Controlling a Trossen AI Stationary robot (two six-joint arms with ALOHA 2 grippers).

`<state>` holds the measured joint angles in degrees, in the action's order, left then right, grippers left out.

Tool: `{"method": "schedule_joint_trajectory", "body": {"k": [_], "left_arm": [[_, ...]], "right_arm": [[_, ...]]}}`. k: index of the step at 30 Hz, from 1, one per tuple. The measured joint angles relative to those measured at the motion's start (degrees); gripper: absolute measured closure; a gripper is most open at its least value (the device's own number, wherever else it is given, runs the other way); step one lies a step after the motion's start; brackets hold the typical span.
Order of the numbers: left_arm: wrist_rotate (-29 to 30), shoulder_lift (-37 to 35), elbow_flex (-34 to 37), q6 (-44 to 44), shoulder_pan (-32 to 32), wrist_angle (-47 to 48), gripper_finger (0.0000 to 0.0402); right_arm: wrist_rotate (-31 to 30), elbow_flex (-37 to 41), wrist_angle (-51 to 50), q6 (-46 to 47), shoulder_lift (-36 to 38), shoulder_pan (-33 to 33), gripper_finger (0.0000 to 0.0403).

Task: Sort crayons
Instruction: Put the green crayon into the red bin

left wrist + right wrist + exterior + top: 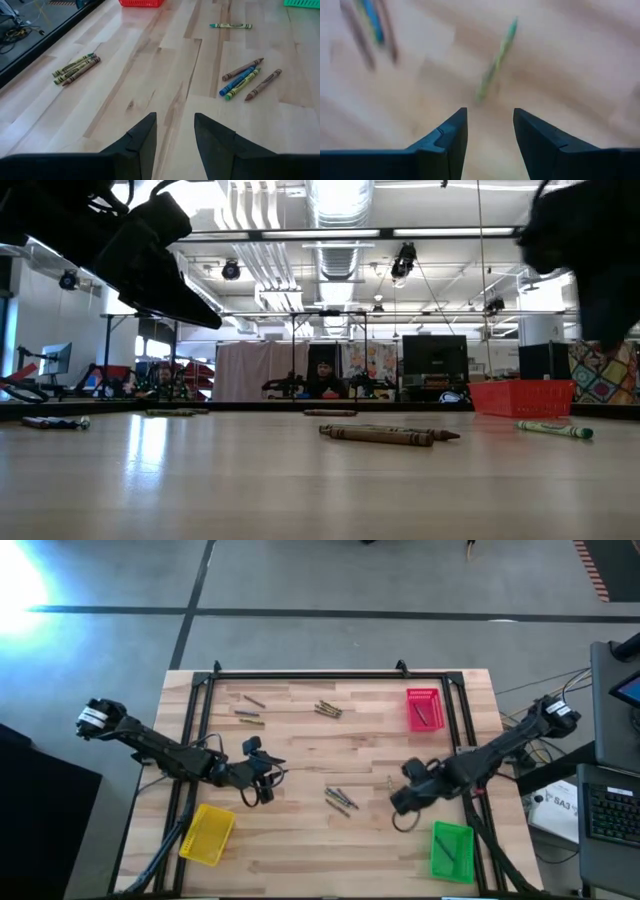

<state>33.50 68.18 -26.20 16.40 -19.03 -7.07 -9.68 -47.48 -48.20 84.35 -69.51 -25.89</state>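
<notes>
Spread jaws are seen on both arms, with nothing held between them. The left gripper (262, 776) is held over the left-centre of the wooden table (300, 840), and its dark fingers (142, 142) are pointed across bare boards. The right gripper (402, 802) is poised right of centre, just beside a single green crayon (496, 60) that lies loose on the boards ahead of its fingers (451, 136).

Crayons are scattered in small groups: a central cluster (341, 800) between the two grippers, a bundle (328, 709) near the far edge, and a few more (249, 713) at the far left. A red tray (423, 708) is placed at the far right with a crayon inside, a green tray (451, 849) at the near right, and a yellow tray (207, 833) at the near left. A black frame (300, 674) is set around the tabletop.

Beyond the table, a grey floor crossed by dark lines is shown from above. From table height, a large room with ceiling ducts, strip lights and monitors is seen, and a seated person (323, 378) is visible far behind.
</notes>
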Motion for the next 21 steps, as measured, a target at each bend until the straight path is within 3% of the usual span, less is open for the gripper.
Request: {"method": "schedule_joint_trajectory", "body": {"k": [3, 14, 21], "left_arm": [[-0.4, 0.0, 0.0, 0.0, 0.0, 0.0, 0.0287], [-1.5, 0.0, 0.1, 0.0, 0.0, 0.0, 0.0287], [-1.5, 0.0, 0.1, 0.0, 0.0, 0.0, 0.0287]], "right_arm": [[-3.9, 0.0, 3.4, -3.2, -3.0, 3.1, 0.0251], [2.3, 0.0, 7.0, -7.9, -18.1, 7.9, 0.0251], [4.2, -0.6, 7.5, -12.2, -20.9, 8.2, 0.0271]]}}
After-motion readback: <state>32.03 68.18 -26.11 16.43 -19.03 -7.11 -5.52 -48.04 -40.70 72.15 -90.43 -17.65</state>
